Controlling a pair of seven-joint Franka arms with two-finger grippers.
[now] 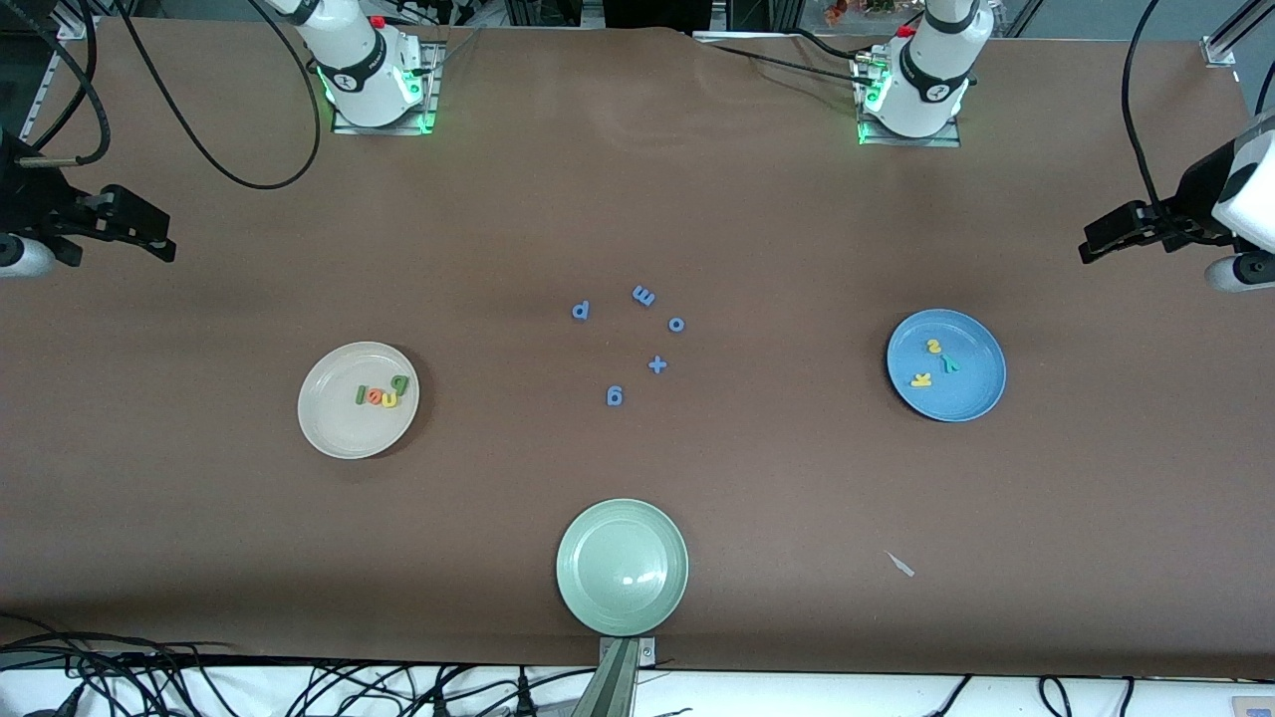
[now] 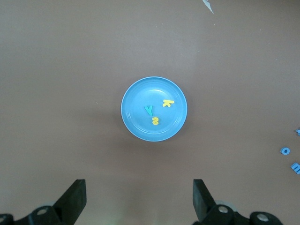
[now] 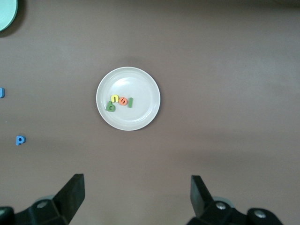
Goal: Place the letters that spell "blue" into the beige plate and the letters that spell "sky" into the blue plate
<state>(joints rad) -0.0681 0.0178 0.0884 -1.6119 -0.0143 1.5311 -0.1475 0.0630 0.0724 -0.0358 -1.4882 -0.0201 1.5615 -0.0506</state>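
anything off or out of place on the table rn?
One oddity: a small pale scrap on the table, nearer the front camera than the blue plate. The letters in the beige plate are bunched together, some touching or overlapping. Nothing spilled or damaged.

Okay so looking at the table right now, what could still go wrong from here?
The sorting looks unfinished, with the green plate still empty. The b, u, e and l lie bunched and touching in the beige plate; the b may sit out of spelling order. Any further reach could nudge the loose blue letters mid-table. Both the left gripper and right gripper hover open.
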